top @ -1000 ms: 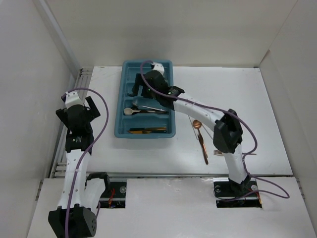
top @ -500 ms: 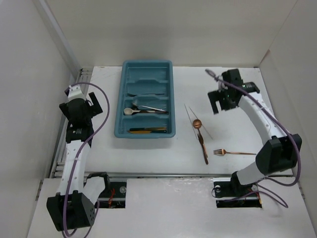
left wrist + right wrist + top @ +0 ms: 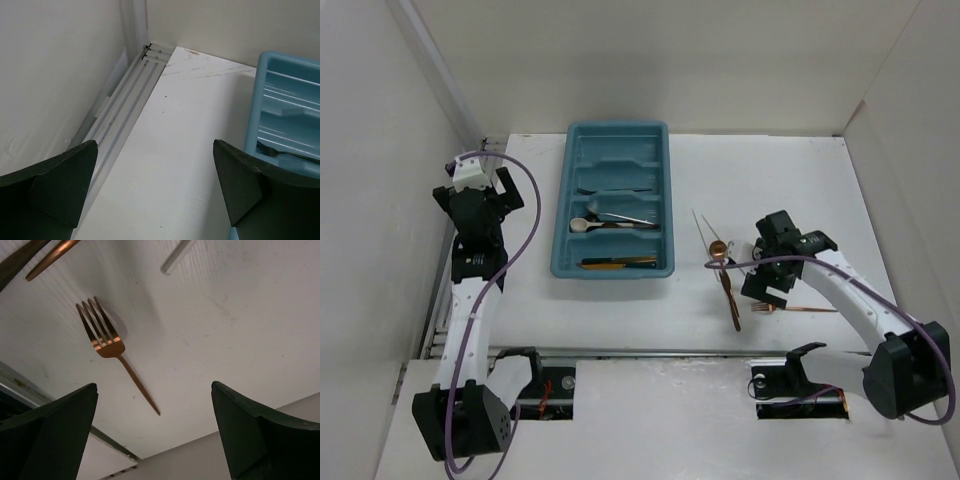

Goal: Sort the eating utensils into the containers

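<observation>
Two copper utensils point(image 3: 52, 259) cropped at top-left; possibly spoon and knife.

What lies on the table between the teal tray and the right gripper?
In the top view, a copper spoon and thin chopsticks lie between the tray and the open right gripper.

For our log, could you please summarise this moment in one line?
right gripper open over copper fork | left gripper open beside tray

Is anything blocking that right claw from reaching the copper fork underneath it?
Nothing visible does. The open right claw hovers above the copper fork, which lies uncovered on the white table.
</observation>
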